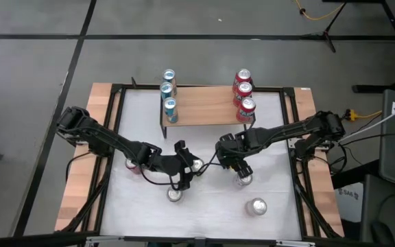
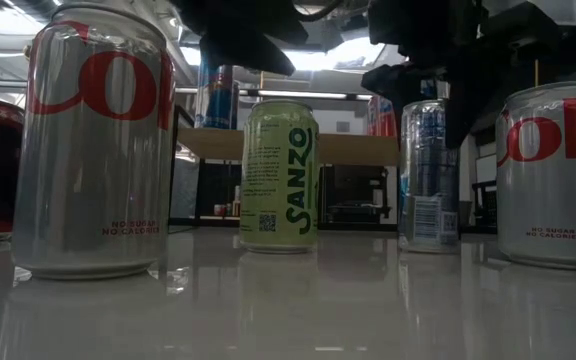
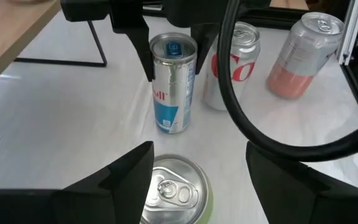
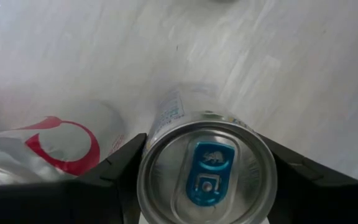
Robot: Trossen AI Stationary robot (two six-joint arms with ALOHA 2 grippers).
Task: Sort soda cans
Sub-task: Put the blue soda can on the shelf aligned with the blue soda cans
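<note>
The right gripper is set over a slim blue-and-silver can near the table's middle, one finger at each side of the can top; the jaws stand apart around the can, and firm contact cannot be confirmed. The left gripper is likewise spread on either side of a pale green can, whose top lies between the fingers without visible contact. This straddling posture is judged to prepare each can for lifting toward the wooden shelf, where blue cans are lined at one end and red cans at the other, so that colours are grouped. Silver cans stand just beside the green can and near the slim one, a red can stands by the left arm, and another silver can stands well apart; the close neighbours and the cable looping between the arms are judged possible obstructions
</note>
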